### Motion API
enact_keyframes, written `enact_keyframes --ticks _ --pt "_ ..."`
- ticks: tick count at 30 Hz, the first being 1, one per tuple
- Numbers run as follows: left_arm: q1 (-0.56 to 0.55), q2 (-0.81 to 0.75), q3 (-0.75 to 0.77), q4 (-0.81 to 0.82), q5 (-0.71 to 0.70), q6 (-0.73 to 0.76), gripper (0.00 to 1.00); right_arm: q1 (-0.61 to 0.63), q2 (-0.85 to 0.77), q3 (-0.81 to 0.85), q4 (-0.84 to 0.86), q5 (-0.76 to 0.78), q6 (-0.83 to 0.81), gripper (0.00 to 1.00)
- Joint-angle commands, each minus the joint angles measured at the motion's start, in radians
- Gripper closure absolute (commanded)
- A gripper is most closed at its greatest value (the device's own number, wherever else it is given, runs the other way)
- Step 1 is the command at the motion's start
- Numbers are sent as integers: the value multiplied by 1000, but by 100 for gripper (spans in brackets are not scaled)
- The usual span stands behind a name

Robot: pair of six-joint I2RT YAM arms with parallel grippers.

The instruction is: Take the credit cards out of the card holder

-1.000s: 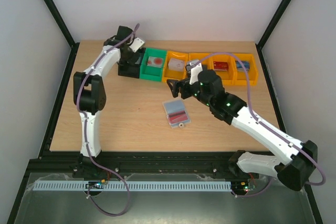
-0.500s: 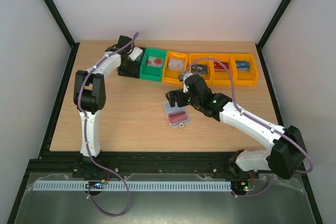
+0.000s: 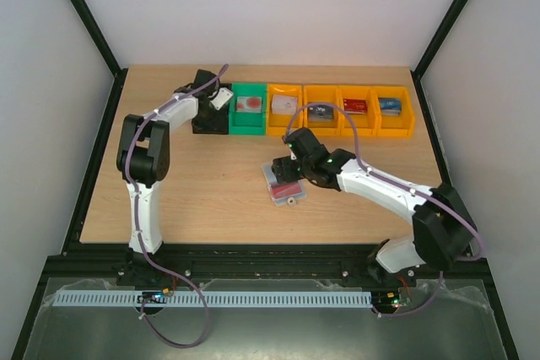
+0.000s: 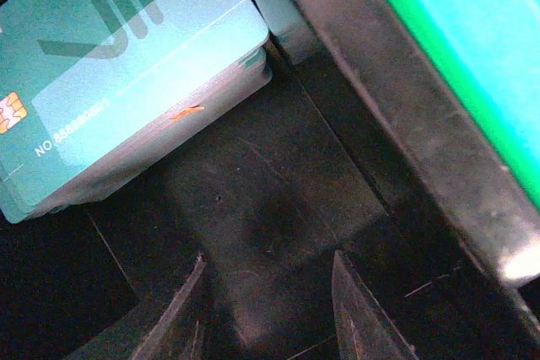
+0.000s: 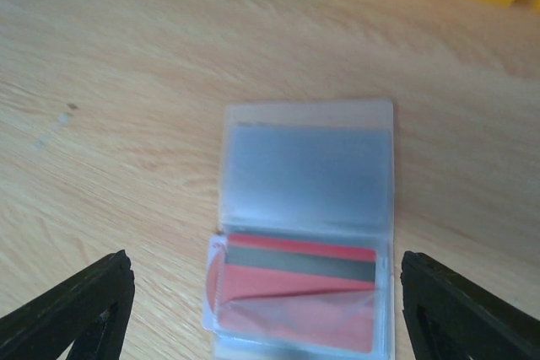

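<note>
The card holder (image 5: 309, 166) lies open on the wood; in the top view the card holder (image 3: 287, 190) is at the table's middle. A red credit card (image 5: 295, 297) with a dark stripe sits in its near sleeve, and the far sleeve looks empty. My right gripper (image 5: 263, 271) hangs open just above it, one black finger (image 5: 80, 309) on either side; from above the right gripper (image 3: 281, 168) covers the holder's far end. My left gripper (image 4: 268, 297) is open and empty inside the black bin (image 4: 278, 208), close to a stack of teal credit cards (image 4: 126, 82).
A row of bins runs along the back: the black bin (image 3: 202, 117), a green bin (image 3: 249, 107) and several orange bins (image 3: 354, 110), each with a card in it. The green bin's wall (image 4: 472, 48) is right beside the left gripper.
My right arm has come down from near the orange bins to just over the card holder, its jaws narrowing slightly. My left gripper has dropped lower into the black bin.
</note>
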Motion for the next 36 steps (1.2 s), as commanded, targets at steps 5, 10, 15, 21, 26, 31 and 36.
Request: enact_keyframes --ticks 5,10,15,21,26,31,36 --pt "11 -79 16 -43 -2 -1 58 5 93 -20 -130 -3 8 18" --pt "31 -181 13 -63 50 -25 44 5 138 -27 -160 29 3 16" --pt "34 -339 -52 -74 122 -40 33 0 146 -86 -47 -139 -63 12" --pt "-8 -513 -244 -150 389 -28 24 -73 137 -131 62 -237 -43 12" --pt "-181 -568 -404 -162 405 -21 19 -219 107 -196 125 -349 -32 17" --pt "-288 -520 -464 -137 461 -76 14 -244 93 -224 146 -375 -32 18" --pt "-288 -415 -530 -64 572 -193 7 -249 138 -260 199 -423 -15 21"
